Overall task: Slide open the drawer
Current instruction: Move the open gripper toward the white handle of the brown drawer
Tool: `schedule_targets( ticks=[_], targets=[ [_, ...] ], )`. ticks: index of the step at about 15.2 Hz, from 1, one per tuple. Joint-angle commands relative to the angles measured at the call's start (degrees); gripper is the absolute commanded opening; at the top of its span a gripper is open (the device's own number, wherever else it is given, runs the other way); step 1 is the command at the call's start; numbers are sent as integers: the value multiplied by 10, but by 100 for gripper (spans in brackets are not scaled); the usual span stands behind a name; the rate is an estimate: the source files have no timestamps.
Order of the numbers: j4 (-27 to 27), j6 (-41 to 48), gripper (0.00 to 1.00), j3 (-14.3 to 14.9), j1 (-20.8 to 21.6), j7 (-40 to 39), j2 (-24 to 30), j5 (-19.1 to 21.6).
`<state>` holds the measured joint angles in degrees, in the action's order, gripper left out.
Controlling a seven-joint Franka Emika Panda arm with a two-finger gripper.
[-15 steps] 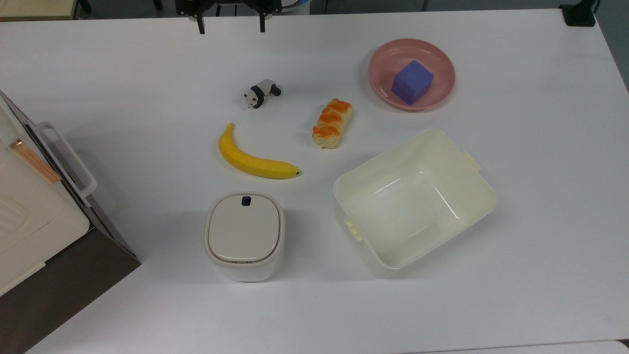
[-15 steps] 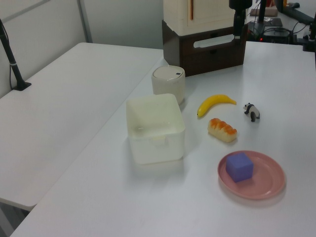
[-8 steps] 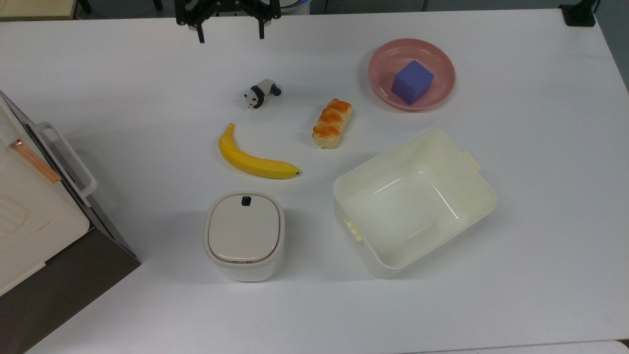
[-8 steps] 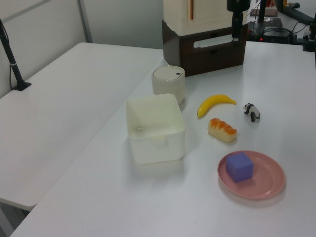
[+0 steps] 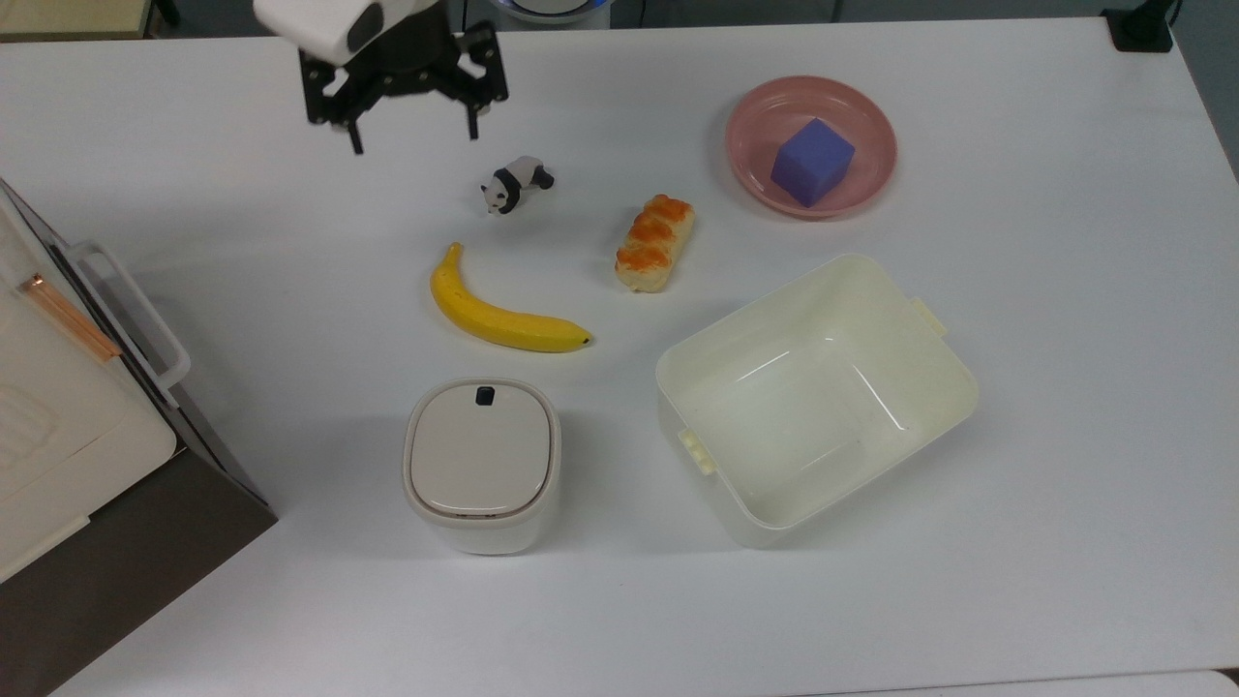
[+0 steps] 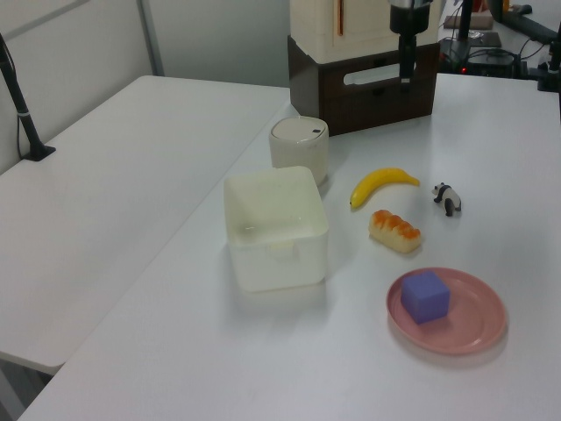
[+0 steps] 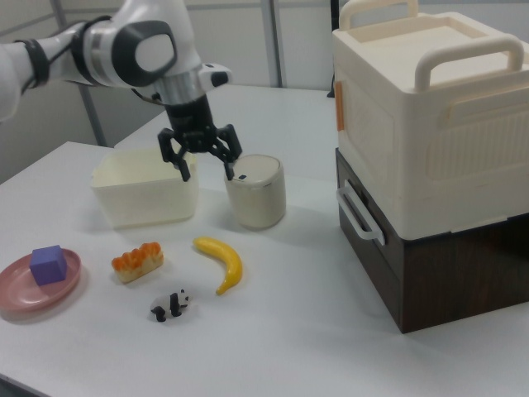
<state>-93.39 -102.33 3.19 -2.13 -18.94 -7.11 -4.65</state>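
The drawer (image 5: pixel 153 379) sits closed in a dark brown cabinet at the top view's left edge, its white bar handle (image 5: pixel 131 310) facing the table. The left view shows the drawer (image 6: pixel 377 90) at the far end, and the right view shows its handle (image 7: pixel 357 213) on the cabinet's left face. My gripper (image 5: pixel 414 137) hangs open and empty above the table near the far edge, apart from the handle and to its right in the top view. In the right view, the gripper (image 7: pixel 208 172) is in front of the canister.
A cream appliance (image 5: pixel 48 416) sits on top of the cabinet. On the table are a toy panda (image 5: pixel 516 182), a banana (image 5: pixel 498 315), a bread roll (image 5: pixel 655 242), a lidded canister (image 5: pixel 481 463), a cream bin (image 5: pixel 953 387), and a pink plate (image 5: pixel 745 165) holding a purple cube (image 5: pixel 813 161).
The gripper has come in from the top view's upper edge, moving down and leftward over the table, still open. Nothing on the table has moved.
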Motion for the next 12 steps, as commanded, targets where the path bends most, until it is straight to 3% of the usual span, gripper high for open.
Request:
schedule_targets(
  ticks=[1,9,12],
  targets=[
    [-5,-23,100,2,-16,-92,-10,4],
    [-21,-93,100,3,-21,-156,-25,-26],
    [-23,-99,100,3,-38,-224,-25,-29]
  ],
)
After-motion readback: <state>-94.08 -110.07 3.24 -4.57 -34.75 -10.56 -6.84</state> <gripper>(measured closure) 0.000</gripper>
